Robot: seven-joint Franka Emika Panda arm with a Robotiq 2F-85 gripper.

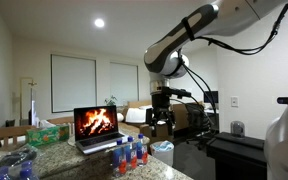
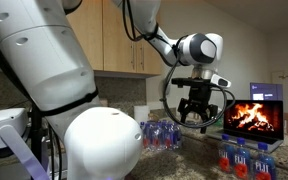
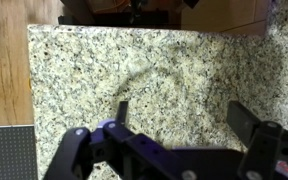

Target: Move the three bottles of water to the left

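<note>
Three small clear water bottles (image 1: 130, 155) with blue caps and red-and-blue labels stand together on the granite counter in front of the laptop. They also show in an exterior view (image 2: 246, 158) at the lower right. My gripper (image 1: 161, 124) hangs in the air above and to the right of them, well clear. It also shows in an exterior view (image 2: 197, 118), open and empty. In the wrist view my gripper (image 3: 181, 112) has its fingers spread over bare granite; parts of bottles show by the fingers.
An open laptop (image 1: 96, 127) showing a fire stands behind the bottles. A pack of several more bottles (image 2: 161, 136) lies by the wall. A tissue box (image 1: 49, 133) sits to the left of the laptop. The granite counter (image 3: 94, 70) ends at a wooden floor.
</note>
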